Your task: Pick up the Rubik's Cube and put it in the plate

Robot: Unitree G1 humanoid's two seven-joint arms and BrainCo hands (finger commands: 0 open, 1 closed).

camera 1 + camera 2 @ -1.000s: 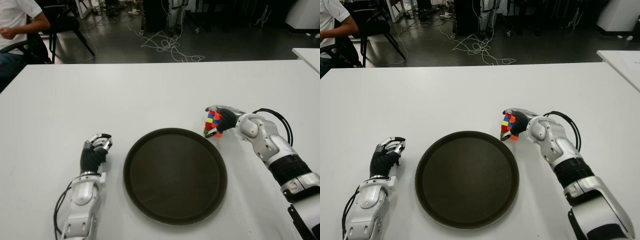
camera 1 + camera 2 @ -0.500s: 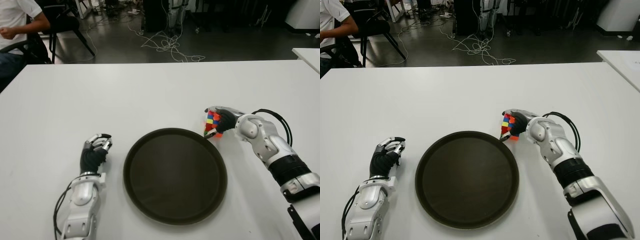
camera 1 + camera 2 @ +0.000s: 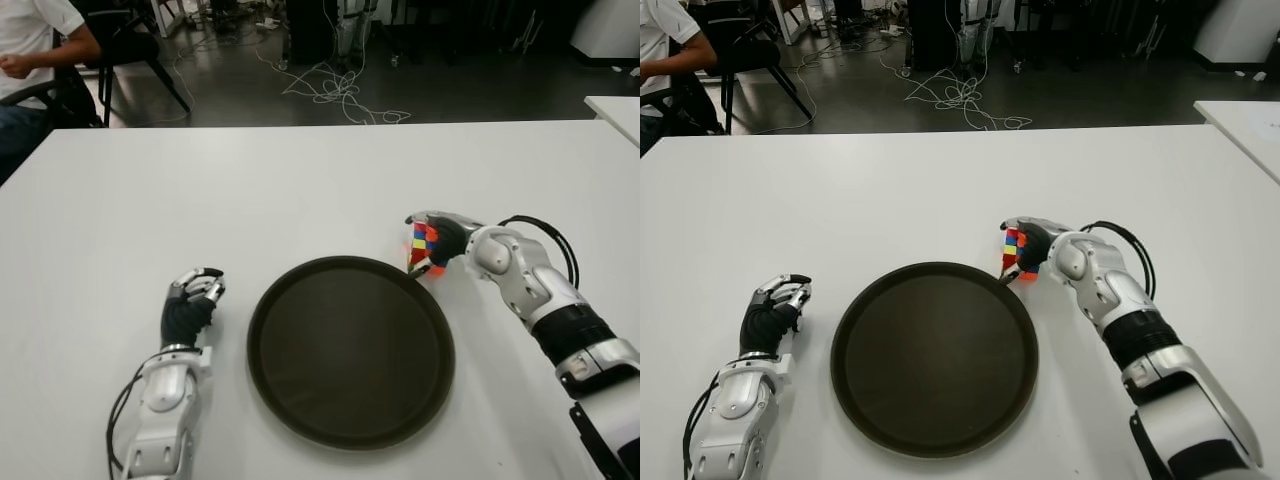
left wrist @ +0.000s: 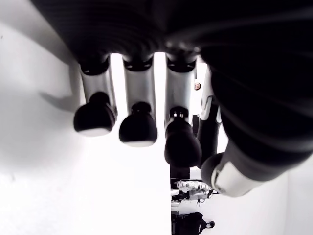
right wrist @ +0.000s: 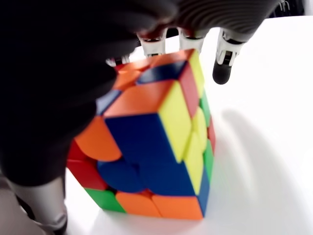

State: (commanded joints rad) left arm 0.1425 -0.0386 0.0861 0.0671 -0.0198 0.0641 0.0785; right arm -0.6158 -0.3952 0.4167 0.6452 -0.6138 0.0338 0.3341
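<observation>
The Rubik's Cube (image 3: pixel 420 244) is multicoloured and stands tilted at the far right rim of the round dark plate (image 3: pixel 350 400). My right hand (image 3: pixel 446 236) is shut on it, with fingers over the top and thumb on the near side. In the right wrist view the cube (image 5: pixel 156 137) fills the palm, just above the white table; I cannot tell whether it touches. My left hand (image 3: pixel 193 294) shows left of the plate, fingers curled and holding nothing.
The white table (image 3: pixel 250 180) stretches far behind the plate. A person (image 3: pixel 35 40) sits on a chair beyond its far left corner. Cables (image 3: pixel 335 90) lie on the floor behind. A second white table (image 3: pixel 615 108) shows at the right edge.
My right hand has stayed almost in place with the cube held in it. The left hand has not moved.
</observation>
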